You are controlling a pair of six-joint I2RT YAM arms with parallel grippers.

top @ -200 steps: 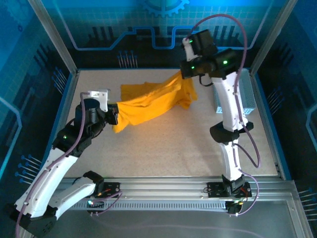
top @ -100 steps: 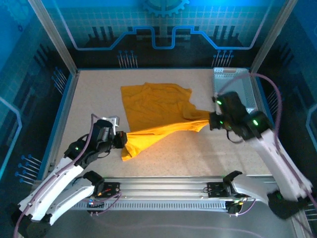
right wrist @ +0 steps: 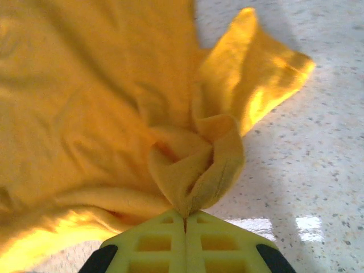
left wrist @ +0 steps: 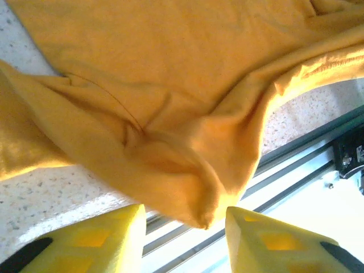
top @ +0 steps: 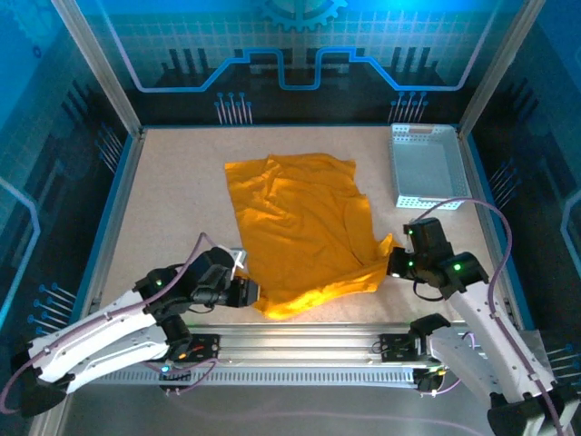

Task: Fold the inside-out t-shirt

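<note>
Inside-out t-shirt (top: pixel 304 227) spread rumpled, orange-yellow — right gripper (right wrist: pixel 185 219) clamped on bunched corner; left gripper (left wrist: pixel 183 211) parted, gripping nothing.

plain orange-yellow soft-fabric t-shirt (top: pixel 304 227): solid colour, no print | flat beige surface (top: pixel 182 182): fine dark speckles | pale grey perforated plastic basket (top: pixel 431 202): rows of holes | my left hand (left wrist: pixel 185 210), my right hand (right wrist: pixel 185 216): yellow, black at base

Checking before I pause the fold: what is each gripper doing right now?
Left gripper: open, the t-shirt edge lying loose in the gap.
Right gripper: closed on a bunch of the t-shirt.
</note>
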